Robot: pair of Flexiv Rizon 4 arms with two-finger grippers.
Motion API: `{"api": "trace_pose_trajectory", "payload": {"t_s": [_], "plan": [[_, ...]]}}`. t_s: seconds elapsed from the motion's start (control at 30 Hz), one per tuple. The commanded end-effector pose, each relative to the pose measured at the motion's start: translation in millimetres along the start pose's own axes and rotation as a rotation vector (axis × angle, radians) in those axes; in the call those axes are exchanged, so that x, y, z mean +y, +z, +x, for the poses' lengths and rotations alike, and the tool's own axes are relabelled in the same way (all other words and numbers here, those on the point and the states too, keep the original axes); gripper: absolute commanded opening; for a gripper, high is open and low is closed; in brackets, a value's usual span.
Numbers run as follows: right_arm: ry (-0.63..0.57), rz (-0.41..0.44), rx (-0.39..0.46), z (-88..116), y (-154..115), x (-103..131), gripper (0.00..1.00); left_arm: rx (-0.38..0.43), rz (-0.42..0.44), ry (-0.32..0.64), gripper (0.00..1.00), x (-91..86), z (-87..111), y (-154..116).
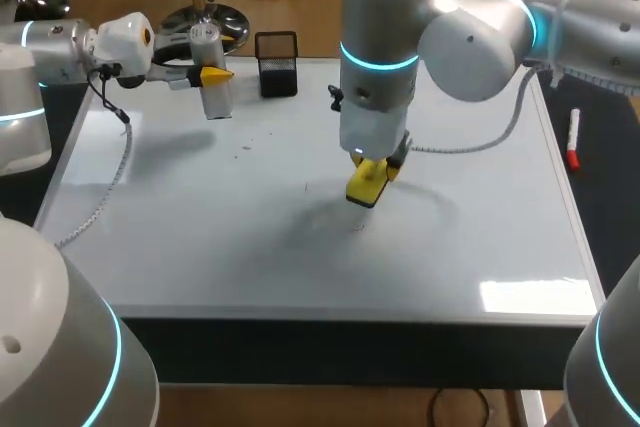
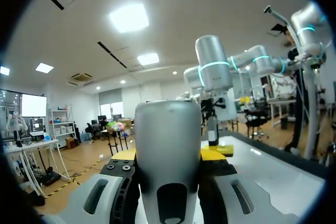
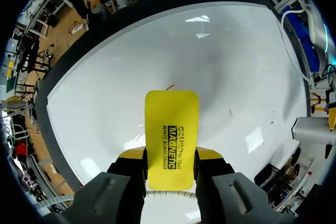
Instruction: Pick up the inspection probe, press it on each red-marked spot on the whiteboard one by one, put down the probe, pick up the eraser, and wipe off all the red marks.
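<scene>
The grey-white inspection probe (image 1: pixel 218 101) hangs upright above the whiteboard's (image 1: pixel 200 237) far left corner, with my left gripper (image 1: pixel 212 77) shut on it. In the left wrist view the probe (image 2: pixel 168 129) fills the space between that gripper's (image 2: pixel 169 156) fingers. My right gripper (image 1: pixel 372 179) stands over the board's middle, shut on the yellow eraser (image 1: pixel 366 187), whose lower edge is at or just above the surface. In the right wrist view the eraser (image 3: pixel 172 124) sticks out from the gripper (image 3: pixel 170 156), and a small red mark (image 3: pixel 169 87) lies just ahead of it.
A black mesh pen holder (image 1: pixel 277 64) stands at the board's far edge, right of the probe. A red-capped marker (image 1: pixel 573 139) lies on the dark table beside the board's right edge. A few tiny dark specks (image 3: pixel 229 111) dot the board.
</scene>
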State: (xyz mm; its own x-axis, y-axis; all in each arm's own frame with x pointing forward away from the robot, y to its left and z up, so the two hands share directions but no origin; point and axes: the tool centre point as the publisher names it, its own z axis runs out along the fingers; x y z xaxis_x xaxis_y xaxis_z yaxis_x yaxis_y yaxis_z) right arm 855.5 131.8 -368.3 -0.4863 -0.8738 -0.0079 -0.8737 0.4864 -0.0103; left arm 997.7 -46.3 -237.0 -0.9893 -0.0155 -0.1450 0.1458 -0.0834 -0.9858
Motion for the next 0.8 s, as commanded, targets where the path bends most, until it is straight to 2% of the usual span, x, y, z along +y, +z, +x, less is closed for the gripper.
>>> {"api": "trace_pose_trajectory", "payload": {"t_s": [0.03,0.13,0.3,0.5,0.8], "plan": [[-0.004,0.001,0.002,3,-9,-1,0.00,-0.002,-0.002,0.001,0.00,-1.5,0.6,1],[0.000,-0.012,-0.008,-3,-6,9,0.00,-0.002,-0.002,0.001,0.00,-1.5,0.6,1],[0.010,-0.011,-0.015,-20,5,42,0.00,-0.002,-0.002,0.001,0.00,-1.5,0.6,1],[0.021,-0.037,-0.014,-30,21,75,0.00,-0.002,-0.002,0.001,0.00,-1.5,0.6,1],[0.058,-0.086,-0.004,-38,41,105,0.00,-0.002,-0.002,0.001,0.00,-1.5,0.6,1]]}}
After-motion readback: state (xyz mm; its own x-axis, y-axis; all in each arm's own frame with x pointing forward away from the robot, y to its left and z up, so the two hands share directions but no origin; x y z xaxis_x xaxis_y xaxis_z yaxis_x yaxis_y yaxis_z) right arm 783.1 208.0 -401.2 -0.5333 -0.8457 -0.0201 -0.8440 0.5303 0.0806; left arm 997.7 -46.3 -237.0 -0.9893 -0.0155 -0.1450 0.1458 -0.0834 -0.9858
